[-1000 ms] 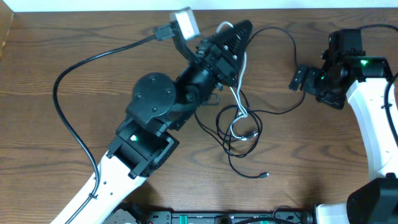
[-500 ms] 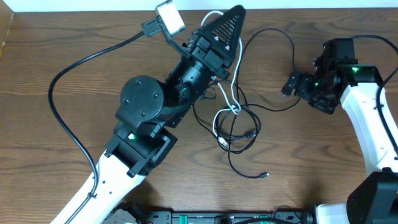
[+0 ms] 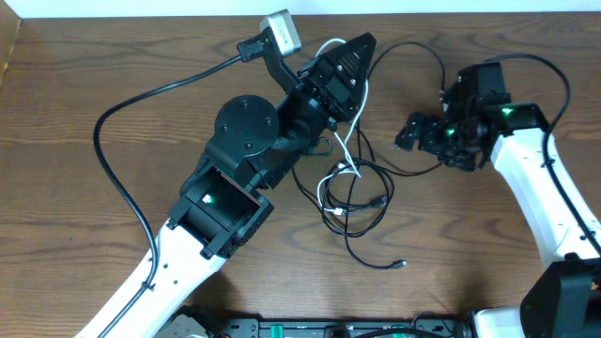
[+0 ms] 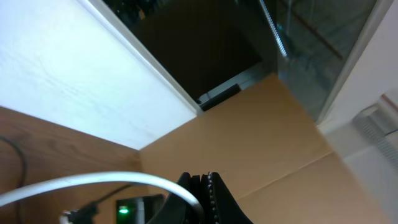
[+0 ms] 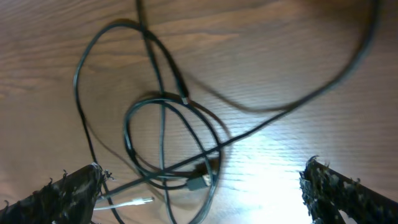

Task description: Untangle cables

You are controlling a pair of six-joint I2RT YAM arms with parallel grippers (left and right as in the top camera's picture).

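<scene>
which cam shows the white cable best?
Overhead: white cable runs from the left tool down into the tangled black cables. Left wrist shows only an arc by the shut fingers; right wrist just its plug tip.

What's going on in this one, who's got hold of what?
The left pincer is shut on the white cable, holding it partway along, near the far edge of the table. The rest of it trails down into the knot of black cables. The right pincer is open and holds nothing, hovering just right of the tangle. The cables are not yet separated.
</scene>
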